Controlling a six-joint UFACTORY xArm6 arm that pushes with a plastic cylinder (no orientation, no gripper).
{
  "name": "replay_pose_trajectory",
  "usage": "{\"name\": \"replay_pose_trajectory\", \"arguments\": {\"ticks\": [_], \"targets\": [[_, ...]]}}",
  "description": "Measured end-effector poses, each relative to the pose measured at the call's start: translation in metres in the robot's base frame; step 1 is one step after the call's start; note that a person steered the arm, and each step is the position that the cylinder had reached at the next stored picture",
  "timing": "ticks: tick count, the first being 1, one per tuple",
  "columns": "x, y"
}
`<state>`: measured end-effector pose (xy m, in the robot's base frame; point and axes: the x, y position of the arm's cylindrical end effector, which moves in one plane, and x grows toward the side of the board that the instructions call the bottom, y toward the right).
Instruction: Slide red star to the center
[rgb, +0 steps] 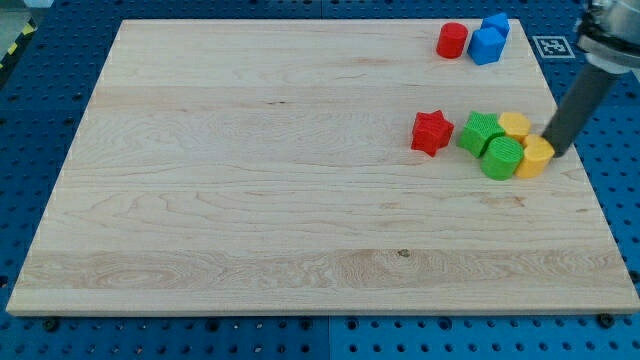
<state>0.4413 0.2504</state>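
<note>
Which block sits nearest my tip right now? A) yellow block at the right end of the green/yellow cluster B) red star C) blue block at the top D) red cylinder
A: my tip sits right beside the yellow block at the view's right end of the cluster, while the red star lies on the cluster's far, left side and the red cylinder and blue blocks are up near the board's top edge.

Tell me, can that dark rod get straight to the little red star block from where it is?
Probably not straight. My tip sits at the view's right of the yellow and green cluster: yellow block, green block. These lie between it and the red star. Going around looks possible.
</note>
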Motion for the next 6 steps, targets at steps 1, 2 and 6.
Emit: {"name": "replay_pose_trajectory", "arguments": {"ticks": [1,2,6], "targets": [[0.000,-0.041],[0.000,-0.086],[0.011,-0.142]]}}
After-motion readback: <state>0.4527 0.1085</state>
